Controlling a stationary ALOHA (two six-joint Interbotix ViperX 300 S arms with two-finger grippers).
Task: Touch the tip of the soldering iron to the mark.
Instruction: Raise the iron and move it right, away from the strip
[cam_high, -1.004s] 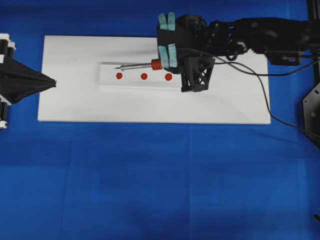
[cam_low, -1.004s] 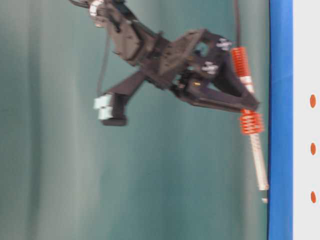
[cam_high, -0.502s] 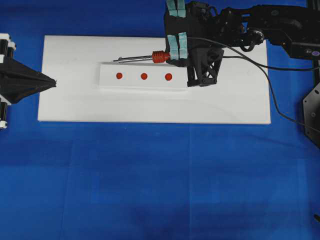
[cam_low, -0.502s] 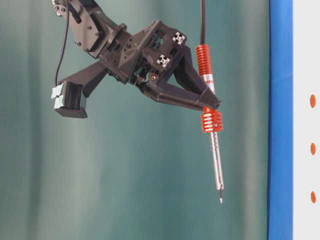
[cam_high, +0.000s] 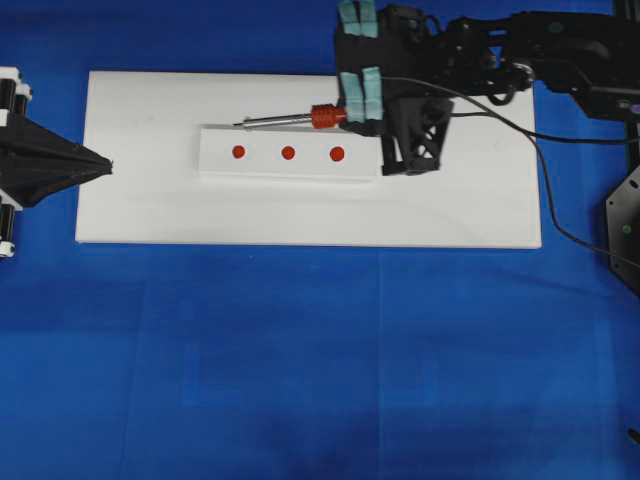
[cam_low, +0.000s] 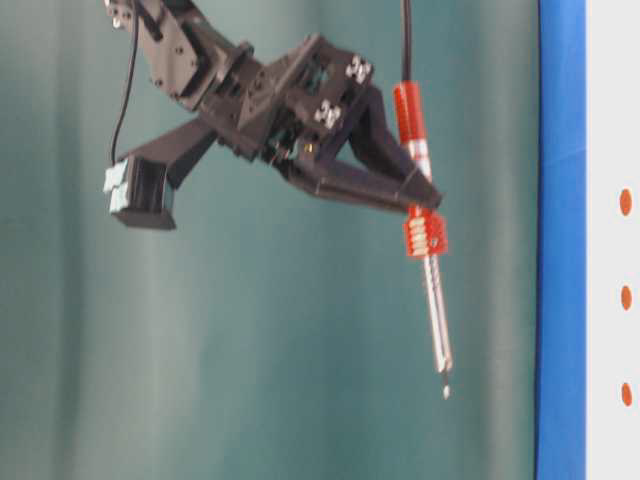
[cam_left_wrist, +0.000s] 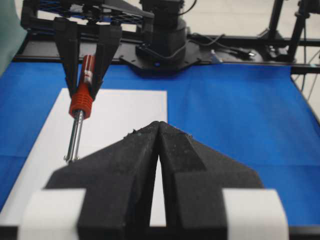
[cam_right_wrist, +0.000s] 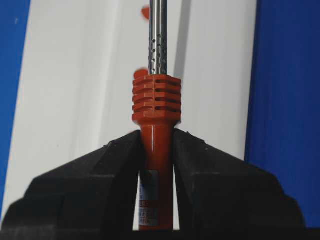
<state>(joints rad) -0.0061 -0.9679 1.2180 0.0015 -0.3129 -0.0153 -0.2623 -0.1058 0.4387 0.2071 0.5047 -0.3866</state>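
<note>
1. The right gripper (cam_high: 350, 112) is clamped on the orange-red handle of the soldering iron (cam_high: 300, 119), just behind the ribbed collar. Gripping there leaves the whole silver shaft and tip free ahead of the jaws, so the tip can meet a mark with nothing else in the way.
2. The iron hangs in the air, clear of the surface. In the table-level view its tip (cam_low: 446, 392) stands well apart from the white board (cam_high: 140, 200).
4. Three red marks (cam_high: 288, 153) sit in a row on a raised white strip (cam_high: 215, 165) on that board. Seen from overhead, the shaft runs beside the row, just off the strip's far edge, with the tip out past the leftmost mark's side.
5. The right arm reaches in from the right, wrist pitched so the iron slants tip-first towards the board. The black cord (cam_high: 535, 170) trails back along the arm.
6. The left gripper (cam_high: 95, 165) rests at the board's left edge with its jaws together, holding nothing, out of the working area.
7. Judging from this, the iron is being lifted away from the marks, after its tip was lower and near the leftmost one.
</note>
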